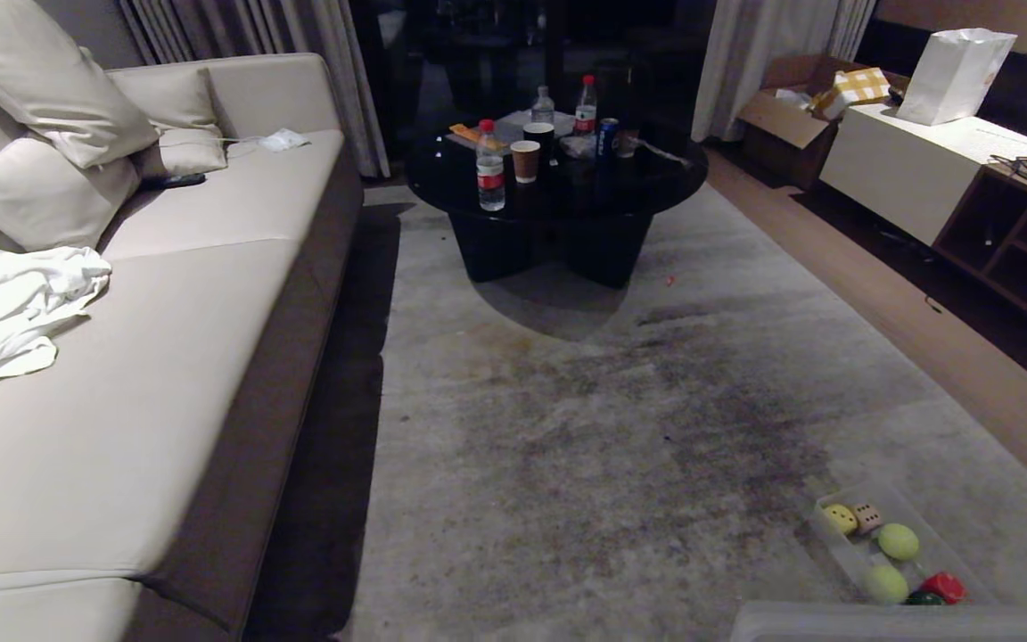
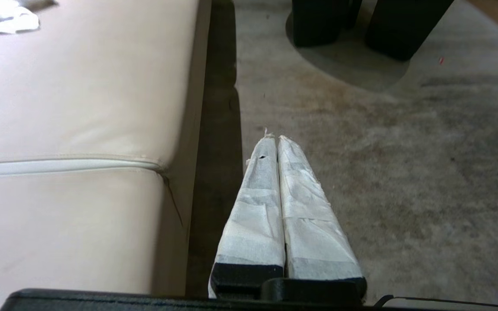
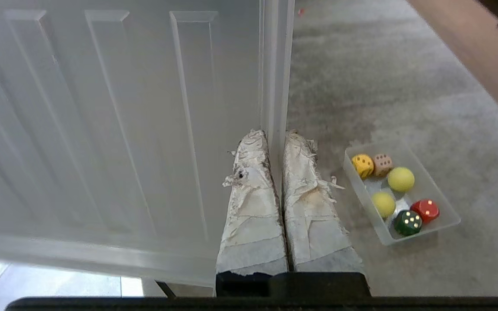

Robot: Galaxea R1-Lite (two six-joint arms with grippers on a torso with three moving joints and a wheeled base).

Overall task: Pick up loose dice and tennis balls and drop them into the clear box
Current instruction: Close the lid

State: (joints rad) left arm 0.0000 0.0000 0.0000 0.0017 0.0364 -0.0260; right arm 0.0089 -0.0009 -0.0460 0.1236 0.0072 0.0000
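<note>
Dice (image 3: 372,164) and tennis balls (image 3: 400,179) already in clear box (image 3: 445,222) at rug's near right corner; both grippers, left gripper (image 2: 273,138) and right gripper (image 3: 275,134), pinched shut and holding nothing, best kept parked while scanning rug (image 1: 585,428) for strays

Dim room; sofa (image 1: 121,374) overexposed at left; dark shadow beside it.

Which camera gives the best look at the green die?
The right wrist view: the green die sits whole in the clear box, its pips plain. The head view catches only a sliver of it at the picture's lower edge. The left wrist view misses it entirely.
</note>
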